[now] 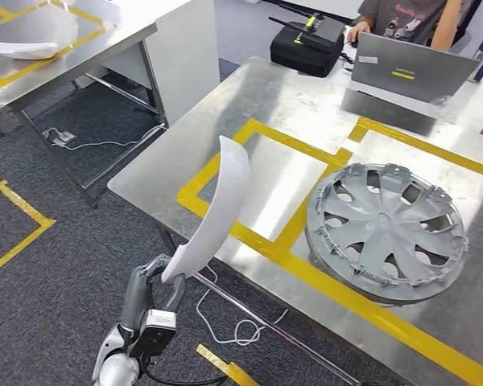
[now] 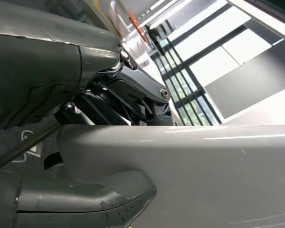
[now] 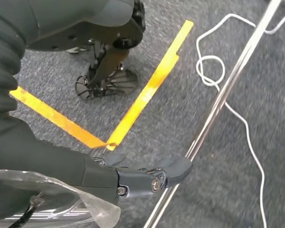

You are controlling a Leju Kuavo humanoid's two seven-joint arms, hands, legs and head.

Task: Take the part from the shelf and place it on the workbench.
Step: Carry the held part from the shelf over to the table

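Near edge of the shiny metal table (image 1: 166, 161) runs diagonally just ahead of the left hand (image 1: 150, 301). Yellow tape on the top marks out rectangular bays. The bay nearest the hand (image 1: 275, 181) is bare metal; the next bay is occupied by a grey plastic wheel cover (image 1: 386, 232), lying flat. A grey laptop (image 1: 409, 71) and a black case (image 1: 309, 44) are set at the far edge, where a person (image 1: 409, 16) is seated. Open carpet is seen between this table and a second metal table (image 1: 56, 48) at far left; a white cable (image 1: 239, 326) is looped on the floor under the near edge.

The long curved white plastic part (image 1: 217, 211) is gripped at its lower end by the left hand, fingers and thumb wrapped around it in the left wrist view (image 2: 191, 171). It is held upright; its upper end is seen against the tabletop by the bare bay's far corner, and whether it touches cannot be told.

The right hand (image 3: 141, 178) is seen above the carpet beside a chrome table rail (image 3: 223, 97) and yellow floor tape (image 3: 148, 88), fingers extended, nothing in it.
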